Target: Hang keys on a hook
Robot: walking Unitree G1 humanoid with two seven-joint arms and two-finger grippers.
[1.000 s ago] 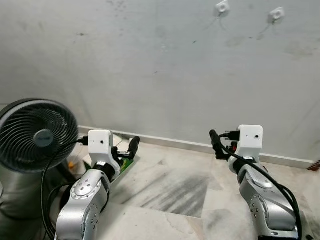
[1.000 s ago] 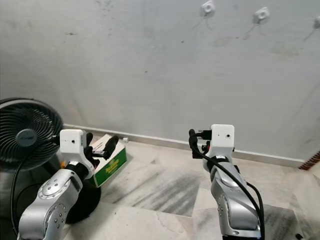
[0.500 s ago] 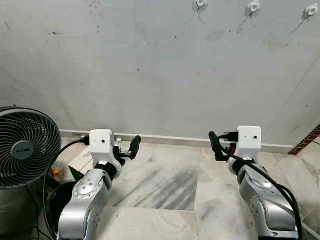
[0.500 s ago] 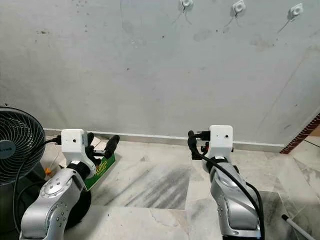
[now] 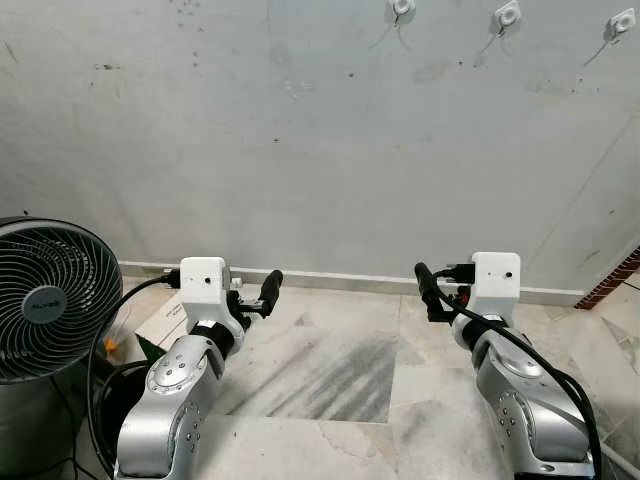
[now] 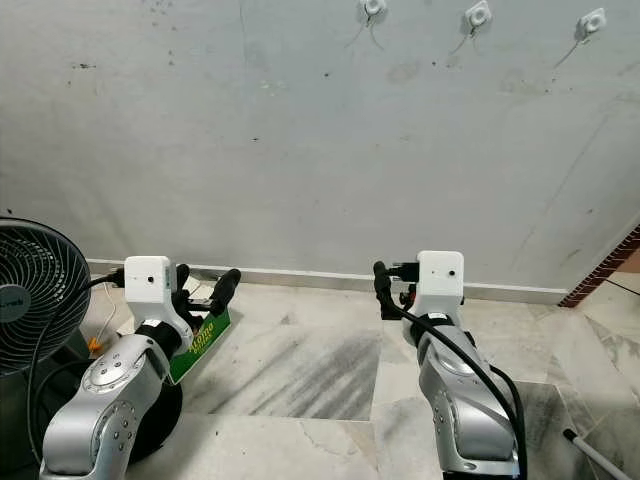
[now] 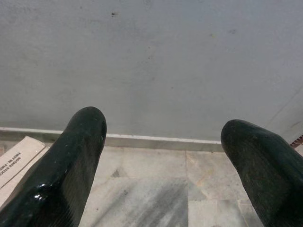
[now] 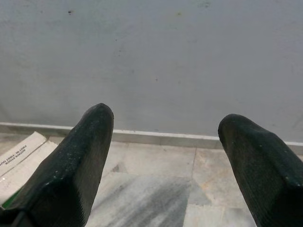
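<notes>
Black fan stands on marble floor at far left. Green-and-white cardboard box lies on floor just beside fan, near white skirting. Grey scuffed wall rises behind fan.

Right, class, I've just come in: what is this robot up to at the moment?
It faces a grey wall with three small hooks high up. Both arms are held out low over the floor. The left tool and right tool are open and hold nothing. No keys can be seen. A fan and a cardboard box stand at its left.
</notes>
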